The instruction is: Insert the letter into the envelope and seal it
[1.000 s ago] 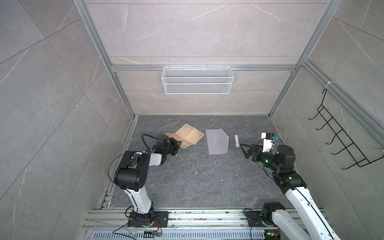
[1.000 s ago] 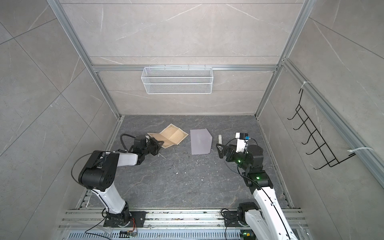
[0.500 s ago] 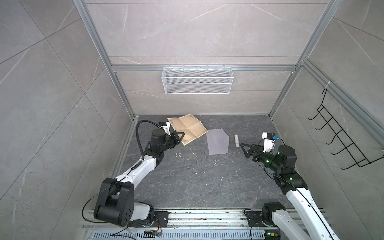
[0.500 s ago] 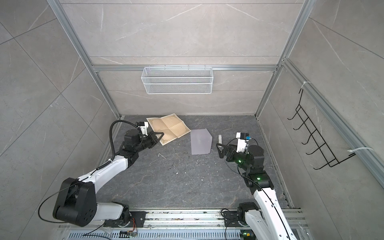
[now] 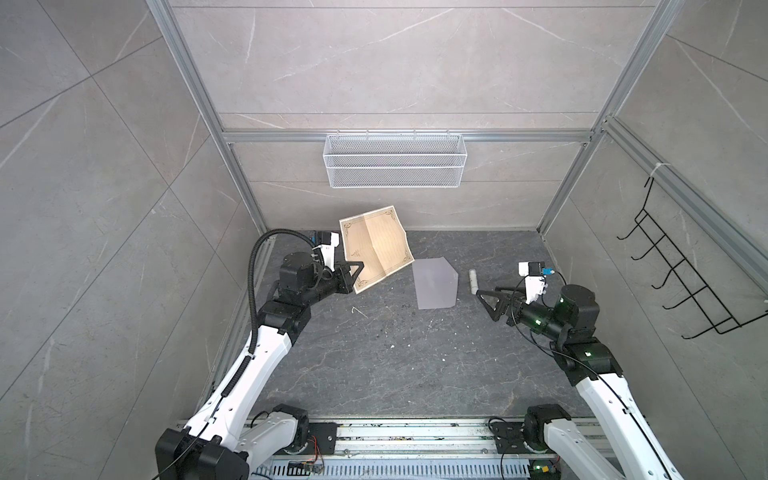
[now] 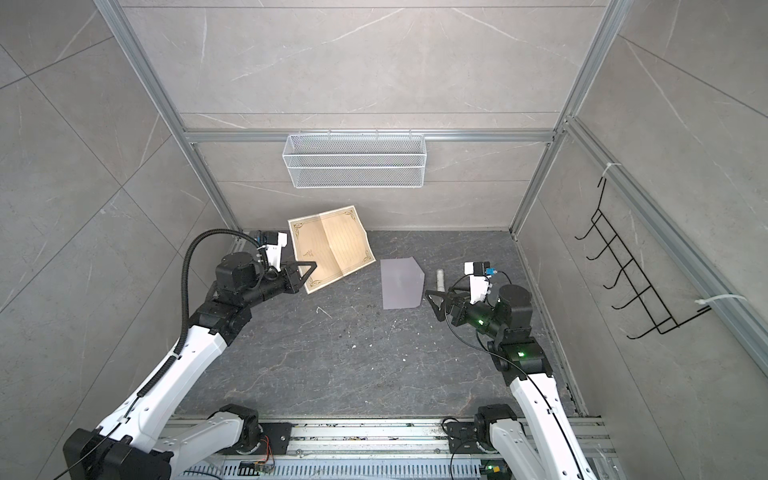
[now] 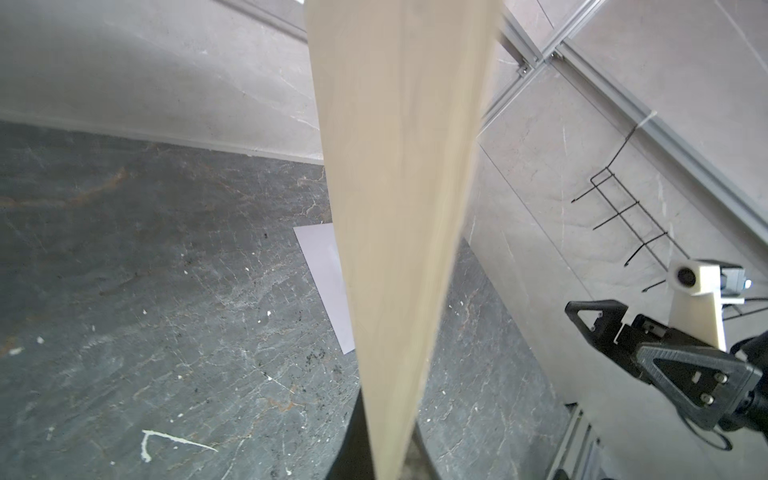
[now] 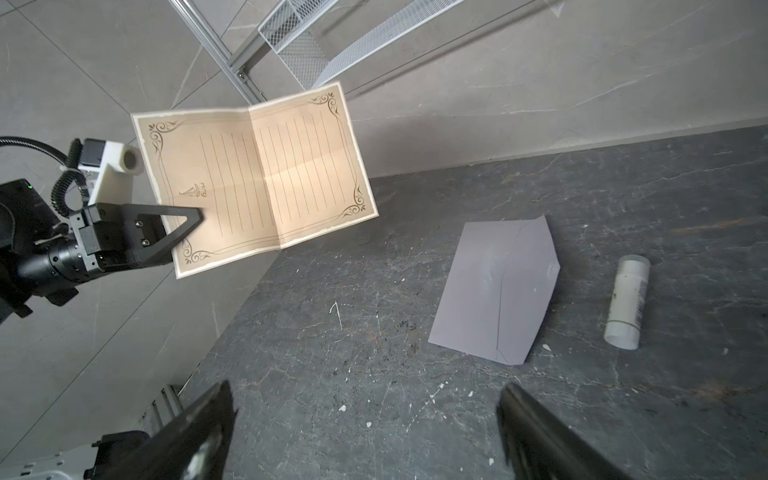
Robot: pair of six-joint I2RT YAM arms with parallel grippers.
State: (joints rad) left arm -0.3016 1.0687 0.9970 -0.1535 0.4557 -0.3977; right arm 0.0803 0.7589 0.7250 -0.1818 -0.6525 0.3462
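Bare floor [image 5: 374,353] surrounds the envelope [image 5: 435,282]; a white tube [image 5: 473,280] lies just beside.

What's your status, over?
Left claw shut on letter, held off the table. Right claw open, empty. Envelope flat on table, white tube beside it, apart. Nothing in the way.

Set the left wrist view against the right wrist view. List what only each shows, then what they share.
Only the left wrist view: the black wire hook rack, and the right claw from outside, open. Only the right wrist view: the ruled face of the tan bordered paper letter, the left claw shut on its edge, the white cylindrical tube, the white wire mesh basket. Both: that letter, held aloft, and the pale lavender-grey paper envelope flat on the dark stone floor.
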